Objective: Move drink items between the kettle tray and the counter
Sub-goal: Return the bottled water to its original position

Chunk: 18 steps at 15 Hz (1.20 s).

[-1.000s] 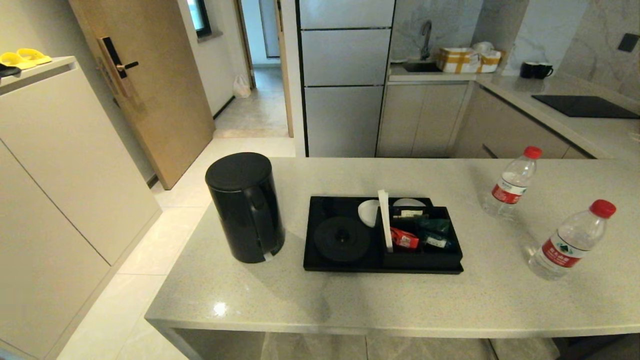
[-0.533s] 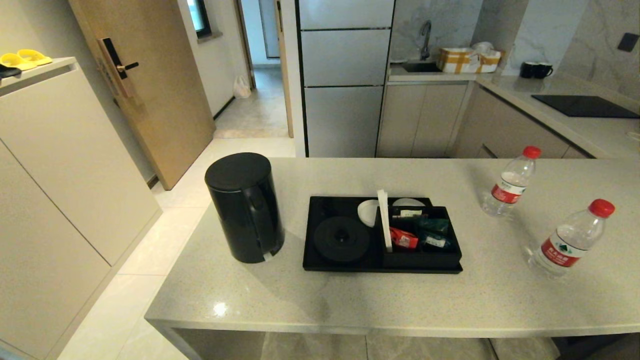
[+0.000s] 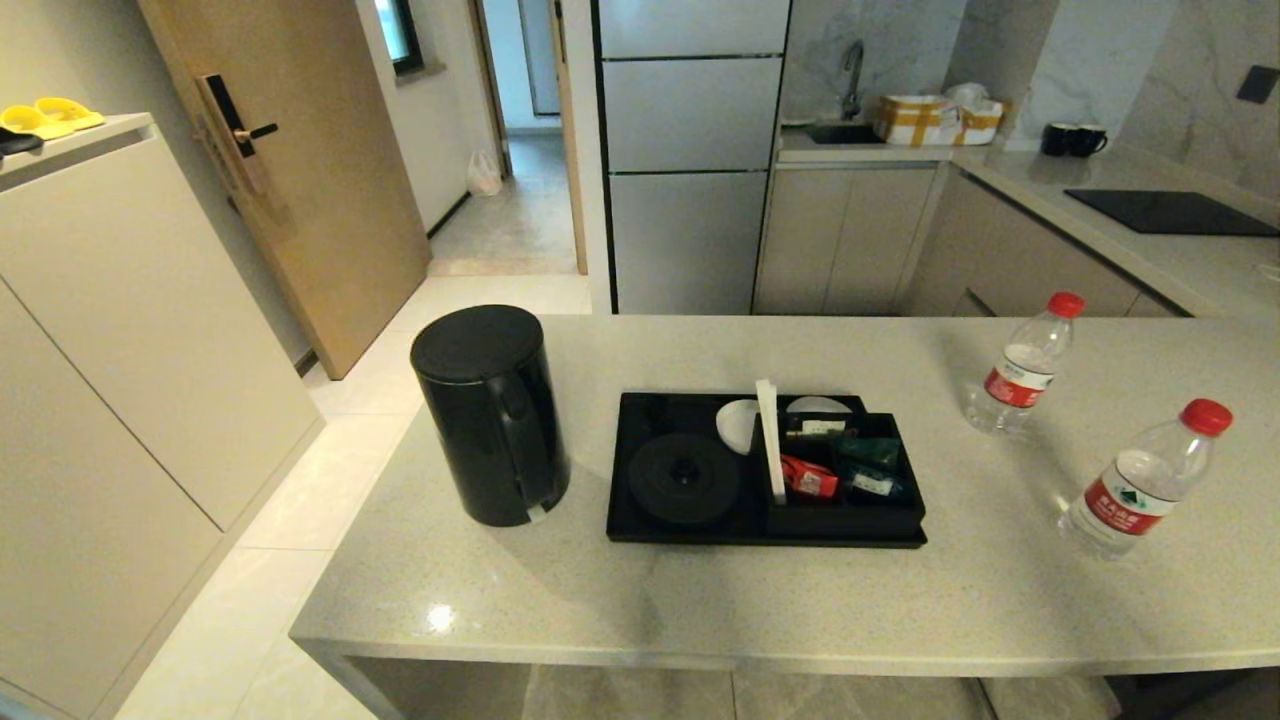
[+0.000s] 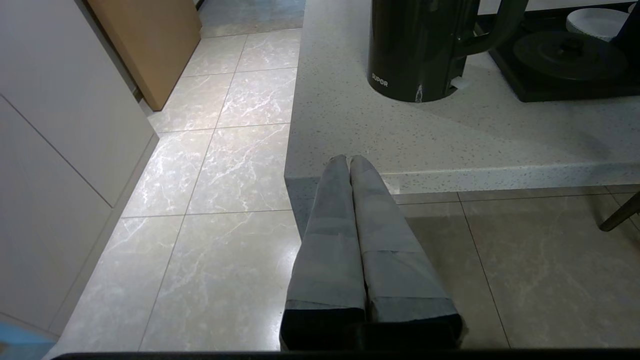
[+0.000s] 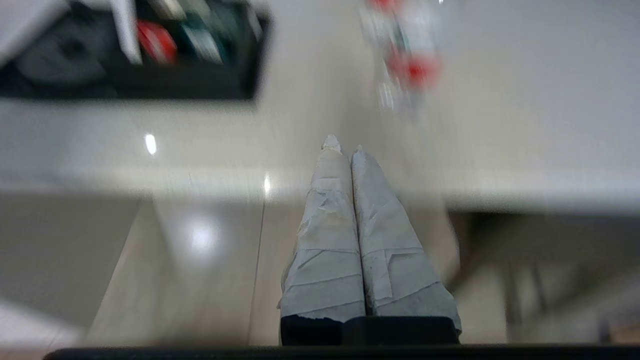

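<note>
The matte black kettle [image 3: 490,412] stands on the beige counter [image 3: 700,590], just left of the black kettle tray [image 3: 640,527]. The tray's round base [image 3: 684,478] is bare. Two red-capped water bottles stand on the counter to the right, one further back [image 3: 1022,366] and one nearer [image 3: 1143,482]. Neither arm shows in the head view. My left gripper [image 4: 348,159] is shut and empty, low in front of the counter's left corner, with the kettle [image 4: 425,47] beyond it. My right gripper [image 5: 344,146] is shut and empty before the counter's front edge, a bottle [image 5: 406,60] ahead.
Red and green sachets [image 3: 840,470] and a white dish [image 3: 738,422] lie in the tray beside its white divider [image 3: 769,438]. Behind are a sink worktop with a box [image 3: 935,118], two black mugs [image 3: 1072,139] and a hob panel [image 3: 1170,212]. Tiled floor [image 4: 210,165] lies left of the counter.
The objects on the counter have not moved. The head view wavers slightly; the right wrist view is smeared, as by motion.
</note>
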Available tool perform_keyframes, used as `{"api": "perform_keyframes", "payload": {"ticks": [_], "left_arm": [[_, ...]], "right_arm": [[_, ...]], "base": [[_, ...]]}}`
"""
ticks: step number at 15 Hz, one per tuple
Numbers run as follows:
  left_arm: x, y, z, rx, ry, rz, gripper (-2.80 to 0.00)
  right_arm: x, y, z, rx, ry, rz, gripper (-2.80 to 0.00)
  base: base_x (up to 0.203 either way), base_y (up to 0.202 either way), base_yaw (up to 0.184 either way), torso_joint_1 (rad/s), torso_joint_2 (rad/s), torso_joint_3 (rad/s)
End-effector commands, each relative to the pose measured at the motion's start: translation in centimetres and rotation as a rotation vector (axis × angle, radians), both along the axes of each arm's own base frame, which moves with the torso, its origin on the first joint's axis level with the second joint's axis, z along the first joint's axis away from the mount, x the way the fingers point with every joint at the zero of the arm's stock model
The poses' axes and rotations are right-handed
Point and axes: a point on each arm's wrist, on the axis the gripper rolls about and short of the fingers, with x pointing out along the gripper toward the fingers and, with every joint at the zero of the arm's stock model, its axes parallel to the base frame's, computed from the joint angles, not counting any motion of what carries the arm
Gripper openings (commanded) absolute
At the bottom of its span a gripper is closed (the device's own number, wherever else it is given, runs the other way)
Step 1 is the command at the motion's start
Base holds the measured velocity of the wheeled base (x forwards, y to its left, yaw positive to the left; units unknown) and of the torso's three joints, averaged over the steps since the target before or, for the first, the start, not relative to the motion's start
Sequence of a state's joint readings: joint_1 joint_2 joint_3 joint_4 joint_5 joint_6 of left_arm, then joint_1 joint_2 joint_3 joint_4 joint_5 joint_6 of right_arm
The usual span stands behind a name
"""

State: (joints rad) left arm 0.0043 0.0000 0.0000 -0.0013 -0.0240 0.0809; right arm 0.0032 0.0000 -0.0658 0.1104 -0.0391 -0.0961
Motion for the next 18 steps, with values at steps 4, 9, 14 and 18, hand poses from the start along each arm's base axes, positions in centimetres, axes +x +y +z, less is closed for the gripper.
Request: {"api": "perform_keyframes", "payload": {"ticks": [4,9,14,18], "left_arm": [[0.00,0.00,0.00,0.000,0.000,0.001,-2.80],[0.00,0.00,0.00,0.000,0.000,0.000,-2.80],[0.00,0.00,0.00,0.000,0.000,0.000,-2.80],[0.00,0.00,0.00,0.000,0.000,0.000,-2.80]], "right_arm": [[0.53,0.11,-0.69,0.033,-0.045,0.049,-2.80],[0.54,0.11,-0.74,0.045,-0.040,0.047,-2.80],[0.55,0.09,-0.72,0.062,-0.041,0.039,-2.80],[0.53,0.09,-0.73,0.073,-0.043,0.037,-2.80]], "base": [[0.000,0.000,0.000,0.000,0.00,0.000],[0.000,0.000,0.000,0.000,0.00,0.000],[0.000,0.000,0.000,0.000,0.00,0.000],[0.000,0.000,0.000,0.000,0.00,0.000]]}}
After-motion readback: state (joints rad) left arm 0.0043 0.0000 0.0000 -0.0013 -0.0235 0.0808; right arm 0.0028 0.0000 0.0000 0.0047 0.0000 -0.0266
